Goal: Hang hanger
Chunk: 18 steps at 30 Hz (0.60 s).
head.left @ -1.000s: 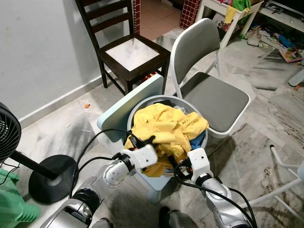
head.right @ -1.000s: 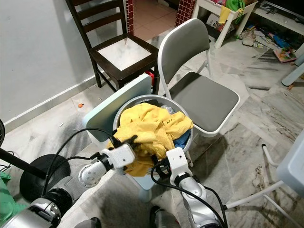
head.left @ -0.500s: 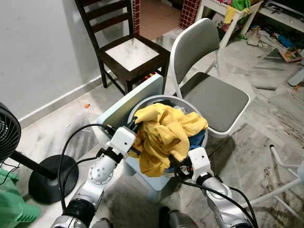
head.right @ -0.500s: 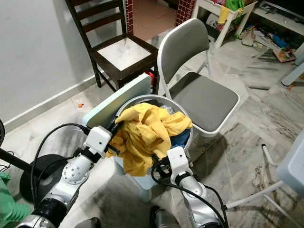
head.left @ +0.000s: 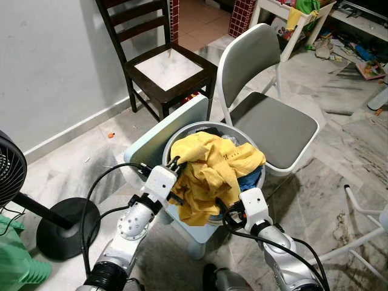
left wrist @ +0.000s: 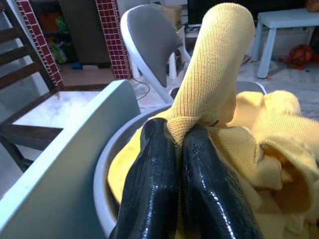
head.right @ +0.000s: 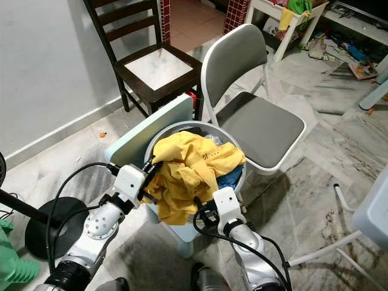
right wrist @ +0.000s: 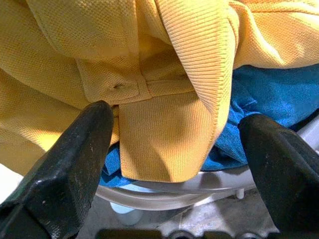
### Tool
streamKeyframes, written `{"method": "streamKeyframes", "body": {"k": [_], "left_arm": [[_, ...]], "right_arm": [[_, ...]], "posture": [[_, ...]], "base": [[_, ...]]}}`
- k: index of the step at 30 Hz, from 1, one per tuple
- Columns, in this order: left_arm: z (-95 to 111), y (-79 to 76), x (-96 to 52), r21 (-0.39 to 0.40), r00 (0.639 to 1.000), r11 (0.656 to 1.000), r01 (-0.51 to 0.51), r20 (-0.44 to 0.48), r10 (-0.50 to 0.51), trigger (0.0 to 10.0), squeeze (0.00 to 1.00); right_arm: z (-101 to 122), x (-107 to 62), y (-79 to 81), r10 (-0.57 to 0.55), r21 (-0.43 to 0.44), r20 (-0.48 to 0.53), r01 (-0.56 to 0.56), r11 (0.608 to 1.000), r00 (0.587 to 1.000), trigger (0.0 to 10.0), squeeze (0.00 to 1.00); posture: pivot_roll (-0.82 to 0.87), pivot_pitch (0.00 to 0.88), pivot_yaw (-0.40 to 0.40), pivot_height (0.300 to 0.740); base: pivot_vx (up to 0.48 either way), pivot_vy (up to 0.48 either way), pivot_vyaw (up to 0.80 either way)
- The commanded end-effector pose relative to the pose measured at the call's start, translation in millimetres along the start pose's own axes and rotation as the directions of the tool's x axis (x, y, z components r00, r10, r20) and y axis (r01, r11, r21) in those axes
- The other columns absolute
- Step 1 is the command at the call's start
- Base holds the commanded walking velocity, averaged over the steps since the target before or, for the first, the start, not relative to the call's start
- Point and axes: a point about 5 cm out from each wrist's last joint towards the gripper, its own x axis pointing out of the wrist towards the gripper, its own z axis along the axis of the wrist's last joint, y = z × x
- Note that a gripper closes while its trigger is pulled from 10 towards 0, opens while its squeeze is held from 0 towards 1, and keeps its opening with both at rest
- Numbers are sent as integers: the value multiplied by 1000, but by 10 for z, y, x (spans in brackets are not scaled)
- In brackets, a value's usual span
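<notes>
A yellow polo shirt [head.left: 212, 170] lies heaped in a round grey laundry basket [head.left: 200, 126], over a blue garment [head.left: 251, 177]. My left gripper [head.left: 176, 162] is at the basket's left rim. In the left wrist view its fingers [left wrist: 159, 164] are shut on a ribbed fold of the yellow shirt [left wrist: 214, 64], which stands up above them. At the basket's front edge, my right gripper [right wrist: 174, 114] is open, with the shirt's collar and button placket [right wrist: 149, 99] between its fingers and the blue cloth [right wrist: 259, 94] behind.
The basket stands on a small light-blue child's chair [head.left: 163, 136]. Behind it are a white and grey folding chair [head.left: 273, 121] and a dark wooden chair [head.left: 163, 66]. A black fan on a round base [head.left: 66, 227] stands at the left. White tubing [head.left: 364, 212] lies at the right.
My left gripper rose from the basket's front to its left rim, dragging a fold of the yellow shirt up and leftward, then sank slightly. The right gripper has stayed put.
</notes>
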Motion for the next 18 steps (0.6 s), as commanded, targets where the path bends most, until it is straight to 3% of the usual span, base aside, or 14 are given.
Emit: {"method": "streamKeyframes", "body": {"k": [1,3,4,5,6,11,12,18], "left_arm": [[-24,-26,4,-18,1000,1000,20,-21,-20,10000,0],[-29,-34,4,-31,999,999,22,-31,-23,10000,0],[-30,-34,2,-48,999,999,18,-33,-20,10000,380],[-30,-34,2,-48,999,999,18,-33,-20,10000,380],[-31,-30,-2,-60,999,998,11,-35,-13,10000,1000],[-47,10,-25,-44,999,999,-16,-51,14,10000,1000],[-51,18,-31,-43,998,999,-17,-53,14,10000,0],[-46,69,-43,-32,998,999,-31,-53,29,10000,0]], "right_arm": [[-63,-29,-2,1,-1,-23,-1,1000,1000,10000,133],[-66,-29,-1,1,-1,-24,-1,1000,1000,10000,137],[-67,-29,-1,1,-1,-24,-1,1000,1000,10000,133],[-67,-29,-1,1,-1,-24,-1,1000,1000,10000,133],[-68,-30,-1,1,-2,-24,-1,1000,1000,10000,137],[-70,-30,-1,4,-2,-26,-4,1000,1000,10000,137],[-70,-30,1,5,-3,-25,-5,1000,1000,10000,133],[-66,-29,6,5,-3,-22,-5,1000,1000,10000,137]], "posture": [[-85,182,-80,740],[-87,182,-80,740],[-87,182,-80,740],[-87,182,-80,740],[-87,182,-80,740],[-84,183,-84,740],[-83,183,-85,740],[-82,188,-84,740]], "base": [[0,0,0],[0,0,0],[0,0,0],[0,0,0],[0,0,0],[0,0,0],[0,0,0],[0,0,0]]}}
